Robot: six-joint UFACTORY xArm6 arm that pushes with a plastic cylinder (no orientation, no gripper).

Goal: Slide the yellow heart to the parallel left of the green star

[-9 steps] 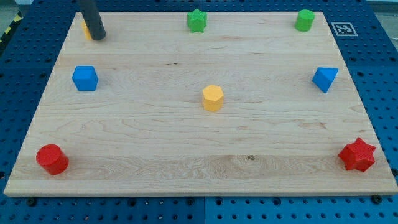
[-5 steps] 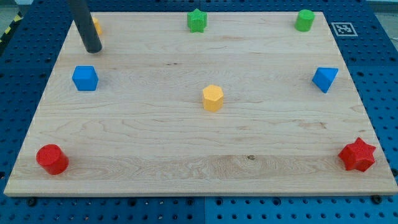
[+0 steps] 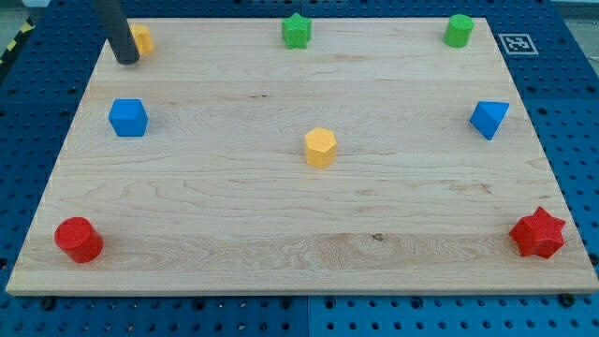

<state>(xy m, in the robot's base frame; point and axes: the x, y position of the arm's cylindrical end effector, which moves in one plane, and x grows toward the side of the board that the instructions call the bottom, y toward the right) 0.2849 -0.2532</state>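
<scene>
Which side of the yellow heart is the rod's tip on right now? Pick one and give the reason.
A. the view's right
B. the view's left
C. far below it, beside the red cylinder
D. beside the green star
B. My tip sits at the yellow heart's left edge in the view, near the board's top-left corner, far from the green star.

Yellow heart [image 3: 141, 38], green star [image 3: 296, 31], red star [image 3: 537, 233], pale wooden board [image 3: 234, 215]
</scene>
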